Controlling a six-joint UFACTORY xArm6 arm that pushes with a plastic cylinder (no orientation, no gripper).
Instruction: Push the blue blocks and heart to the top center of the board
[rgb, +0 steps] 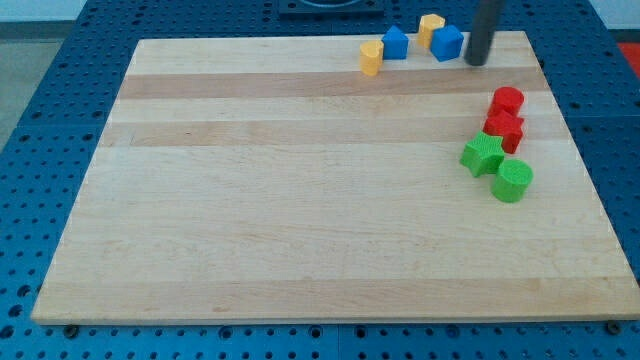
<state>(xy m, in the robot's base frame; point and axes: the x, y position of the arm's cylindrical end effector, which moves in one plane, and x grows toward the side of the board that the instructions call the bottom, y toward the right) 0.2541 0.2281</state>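
you see two blue blocks near the board's top edge, right of centre: one blue block (396, 43) of unclear shape, and a squarer blue block (447, 42) to its right. a yellow block (372, 58) sits lower left of them, another yellow block (431, 27) just behind; which is the heart you cannot tell.

the pale wooden board (300, 200) rests on a blue perforated table (60, 60).

neither blue block shows a clear long axis.

there is no claw, only the rod; my tip (477, 62) stands just right of the squarer blue block.

No legible text — none anywhere.
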